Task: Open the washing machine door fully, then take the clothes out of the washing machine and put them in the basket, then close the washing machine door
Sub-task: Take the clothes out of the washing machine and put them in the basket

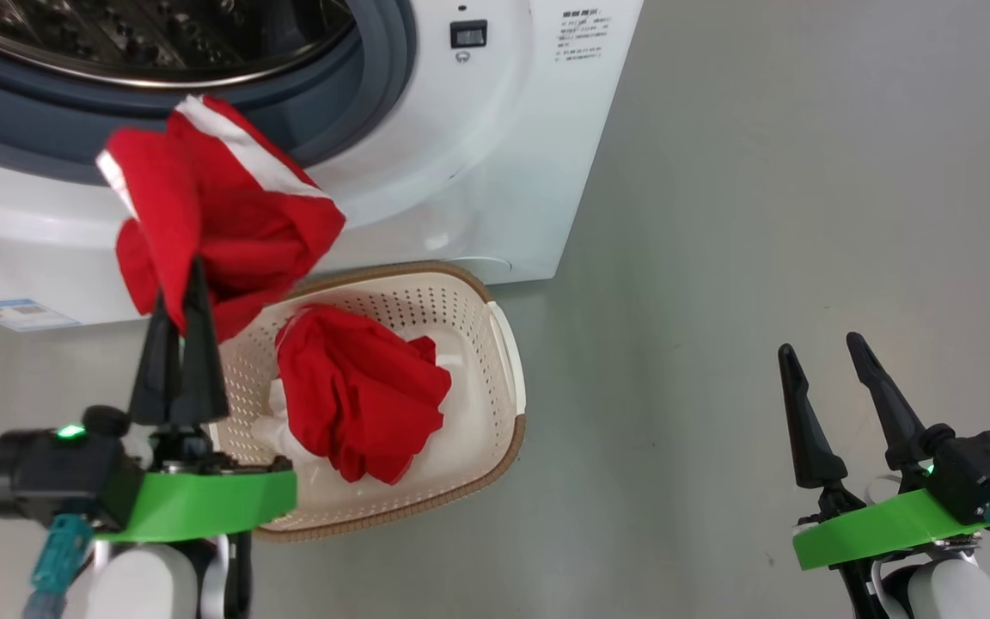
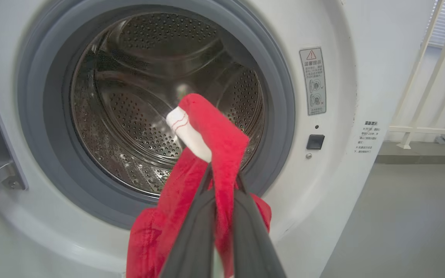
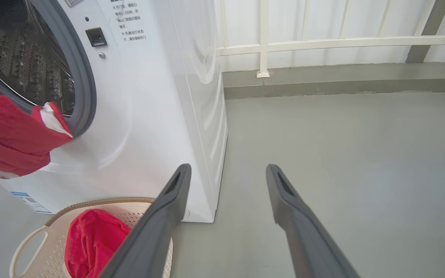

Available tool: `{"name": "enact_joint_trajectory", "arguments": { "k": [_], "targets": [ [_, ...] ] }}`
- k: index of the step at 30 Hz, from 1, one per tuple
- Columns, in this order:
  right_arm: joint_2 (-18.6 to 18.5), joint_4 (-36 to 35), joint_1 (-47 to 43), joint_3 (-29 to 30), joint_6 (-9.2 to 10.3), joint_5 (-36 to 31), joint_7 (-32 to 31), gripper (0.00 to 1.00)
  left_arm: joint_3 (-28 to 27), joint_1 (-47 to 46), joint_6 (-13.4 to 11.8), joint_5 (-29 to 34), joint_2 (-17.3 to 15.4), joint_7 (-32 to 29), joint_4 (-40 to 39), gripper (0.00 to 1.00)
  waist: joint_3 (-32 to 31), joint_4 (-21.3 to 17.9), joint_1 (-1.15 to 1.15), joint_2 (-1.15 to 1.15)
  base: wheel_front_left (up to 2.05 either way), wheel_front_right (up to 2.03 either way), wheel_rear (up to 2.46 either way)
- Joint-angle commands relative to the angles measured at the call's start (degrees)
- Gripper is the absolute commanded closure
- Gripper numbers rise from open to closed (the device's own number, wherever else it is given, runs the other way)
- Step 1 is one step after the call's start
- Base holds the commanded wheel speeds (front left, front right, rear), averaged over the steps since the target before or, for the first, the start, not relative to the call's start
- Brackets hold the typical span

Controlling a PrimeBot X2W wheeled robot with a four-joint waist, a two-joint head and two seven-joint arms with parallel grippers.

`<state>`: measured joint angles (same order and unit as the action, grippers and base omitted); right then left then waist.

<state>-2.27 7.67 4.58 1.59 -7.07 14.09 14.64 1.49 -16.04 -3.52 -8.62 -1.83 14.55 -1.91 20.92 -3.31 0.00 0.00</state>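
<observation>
Red clothes, two pieces: first piece pinched by left gripper, upper left, before washer opening; second piece in the one basket, centre. Right gripper fingers wide, lower right.

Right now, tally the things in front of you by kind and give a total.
Washer: 1
Basket: 1
Red garments: 2, one in the left gripper, one in the basket
Total: 4
</observation>
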Motion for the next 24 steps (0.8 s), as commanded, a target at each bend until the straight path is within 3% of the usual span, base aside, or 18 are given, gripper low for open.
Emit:
{"name": "enact_joint_trajectory", "arguments": {
  "k": [1,24],
  "targets": [
    [-0.6,-1.4,-0.1,-1.2,-0.42,0.1,0.4,0.00,-1.2,0.7,0.1,-0.5,-1.1,0.4,-0.2,1.00,0.8,0.0,0.00,0.00,0.00,0.00,0.00],
    [-0.6,-1.9,4.1,-1.5,-0.42,1.0,0.4,0.00,-2.3,-5.3,4.5,-0.3,-1.0,0.4,21.6,1.00,8.8,-1.2,0.00,0.00,0.00,0.00,0.00]
  ]
}}
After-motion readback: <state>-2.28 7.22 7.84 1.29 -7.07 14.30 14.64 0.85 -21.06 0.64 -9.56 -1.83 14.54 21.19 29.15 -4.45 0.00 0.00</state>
